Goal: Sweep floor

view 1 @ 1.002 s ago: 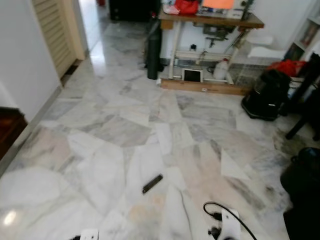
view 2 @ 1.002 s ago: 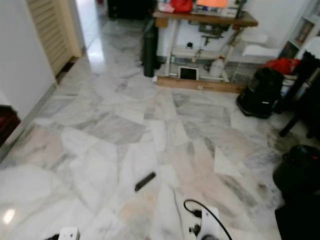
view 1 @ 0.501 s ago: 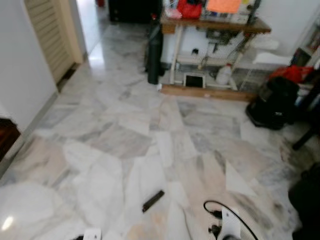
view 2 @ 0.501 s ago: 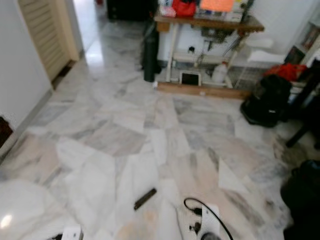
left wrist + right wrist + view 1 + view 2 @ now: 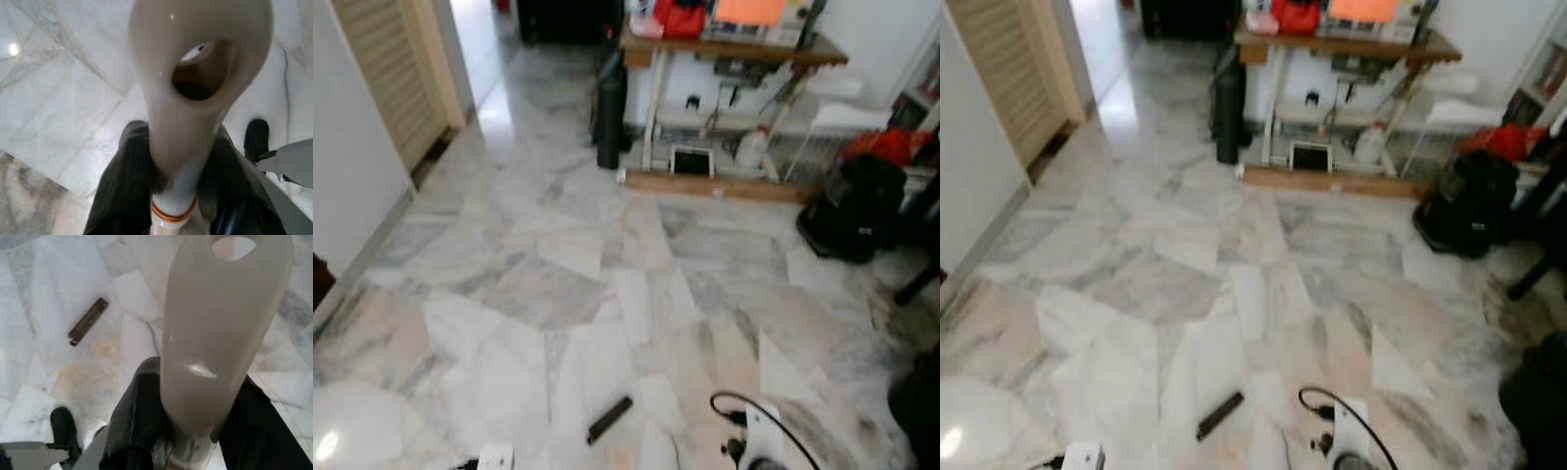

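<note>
marble floor (image 5: 558,284), pale grey-veined slabs, across the whole head view. small dark flat bar (image 5: 610,419) at lower centre, lying on the floor; now lower in the frame than half a second ago, as is all else, so the camera has shifted. wooden table (image 5: 734,49) at upper centre, black vacuum cleaner at right, louvred door (image 5: 386,83) at upper left. left gripper (image 5: 171,191): fingers (image 5: 120,191) closed around a cream handle (image 5: 195,73) with a hanging hole. right gripper (image 5: 186,431): fingers (image 5: 137,416) closed around a second cream handle (image 5: 220,333); dark bar in upper left there.
</note>
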